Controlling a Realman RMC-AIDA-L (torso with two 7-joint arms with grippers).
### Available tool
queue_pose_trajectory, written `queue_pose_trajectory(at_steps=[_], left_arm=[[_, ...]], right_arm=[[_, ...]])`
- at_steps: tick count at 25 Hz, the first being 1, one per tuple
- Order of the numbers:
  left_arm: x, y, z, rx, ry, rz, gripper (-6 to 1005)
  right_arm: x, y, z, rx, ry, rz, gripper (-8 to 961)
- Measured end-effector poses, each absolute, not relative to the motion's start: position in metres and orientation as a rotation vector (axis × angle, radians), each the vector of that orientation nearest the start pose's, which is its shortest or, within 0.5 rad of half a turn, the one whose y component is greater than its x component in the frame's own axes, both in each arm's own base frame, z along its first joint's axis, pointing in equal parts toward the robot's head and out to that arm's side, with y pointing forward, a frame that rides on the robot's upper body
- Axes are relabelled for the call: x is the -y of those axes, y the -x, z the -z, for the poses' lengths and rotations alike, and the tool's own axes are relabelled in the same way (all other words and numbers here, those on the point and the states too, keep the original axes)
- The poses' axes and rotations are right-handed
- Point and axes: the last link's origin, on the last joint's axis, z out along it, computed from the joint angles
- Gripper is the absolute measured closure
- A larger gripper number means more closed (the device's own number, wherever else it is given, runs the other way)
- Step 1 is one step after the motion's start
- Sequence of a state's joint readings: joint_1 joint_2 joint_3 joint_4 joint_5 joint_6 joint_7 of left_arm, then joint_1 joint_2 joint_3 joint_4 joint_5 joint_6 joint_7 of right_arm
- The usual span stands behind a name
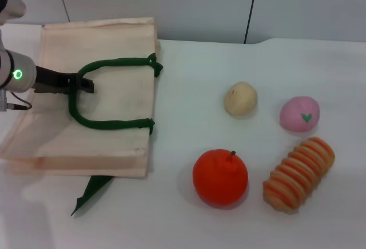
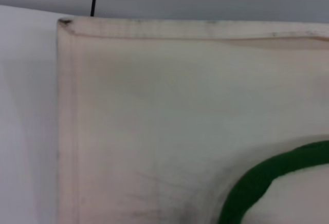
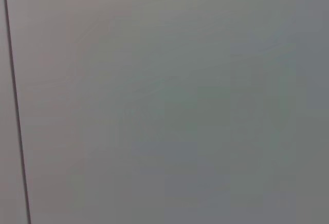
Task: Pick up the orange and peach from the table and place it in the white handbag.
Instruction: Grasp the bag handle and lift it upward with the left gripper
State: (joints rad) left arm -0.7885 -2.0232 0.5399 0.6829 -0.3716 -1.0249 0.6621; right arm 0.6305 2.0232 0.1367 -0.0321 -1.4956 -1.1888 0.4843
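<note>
The orange (image 1: 220,177) sits on the white table at the front, right of the bag. The peach (image 1: 299,113), pink with a green leaf mark, lies farther right and back. The white handbag (image 1: 120,140) lies flat at the left, its green loop handles (image 1: 108,124) on top. My left gripper (image 1: 86,84) reaches in from the left over the bag and crosses the handle loop at its left bend. The left wrist view shows the bag's cloth (image 2: 154,111) and a piece of green handle (image 2: 267,175). My right gripper is out of view; its wrist view shows only a grey wall.
A pale-beige ball (image 1: 240,98) lies behind the orange. An orange-and-tan striped ridged roll (image 1: 299,173) lies right of the orange, in front of the peach. A green strap end (image 1: 91,193) sticks out under the bag's front edge. A grey wall stands behind the table.
</note>
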Motion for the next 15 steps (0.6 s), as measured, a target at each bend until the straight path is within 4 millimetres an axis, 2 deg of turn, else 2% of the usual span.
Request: queue_pose_trajectory(at_steps=[10,15], left_arm=[[-0.4268,0.308,-0.0508,1.501,1.907,0.066,706],[-0.4267,0.3091,-0.0509,1.5,1.9,0.072,884]], right_arm=[[-0.3892,-0.3136,-0.0464,-0.598,1.503,-0.899,95],[-0.3893,-0.3135,-0.0464,-0.598,1.503,-0.899,96]])
